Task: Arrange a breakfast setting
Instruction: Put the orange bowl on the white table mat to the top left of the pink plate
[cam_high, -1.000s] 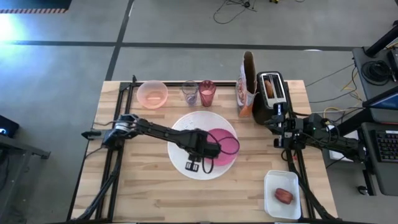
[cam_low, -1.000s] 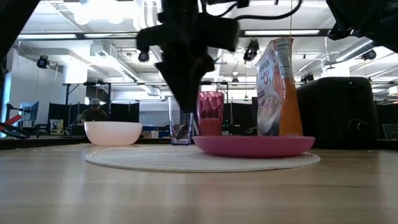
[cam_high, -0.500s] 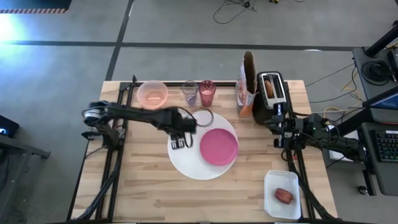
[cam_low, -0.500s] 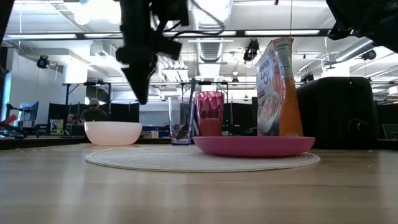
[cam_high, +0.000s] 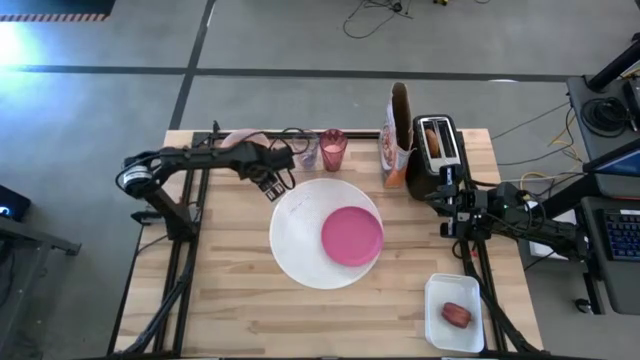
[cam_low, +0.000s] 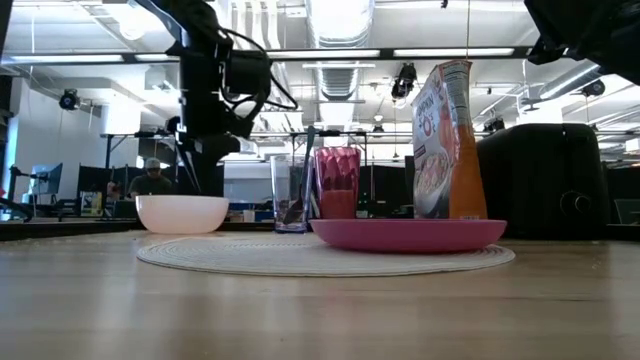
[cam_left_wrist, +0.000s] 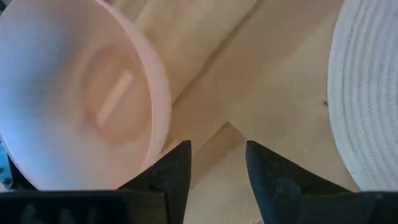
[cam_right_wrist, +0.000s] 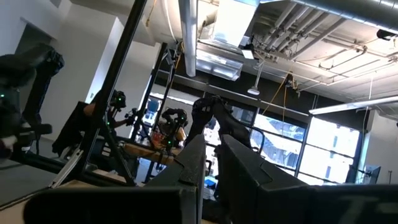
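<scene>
Beside the upright pale pink bowl (cam_left_wrist: 81, 99), mouth up, left hand (cam_left_wrist: 216, 163).

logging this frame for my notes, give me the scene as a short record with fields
left end effector: open, empty, beside the pale pink round bowl at the table's far left
right end effector: raised at the right edge, beside the black toaster
large white round placemat: centre of the wooden table
smaller magenta round plate: on the white placemat, toward its right side
pink translucent cup: far edge, next to a clear tumbler
small red food: in a white tray, near right corner
</scene>
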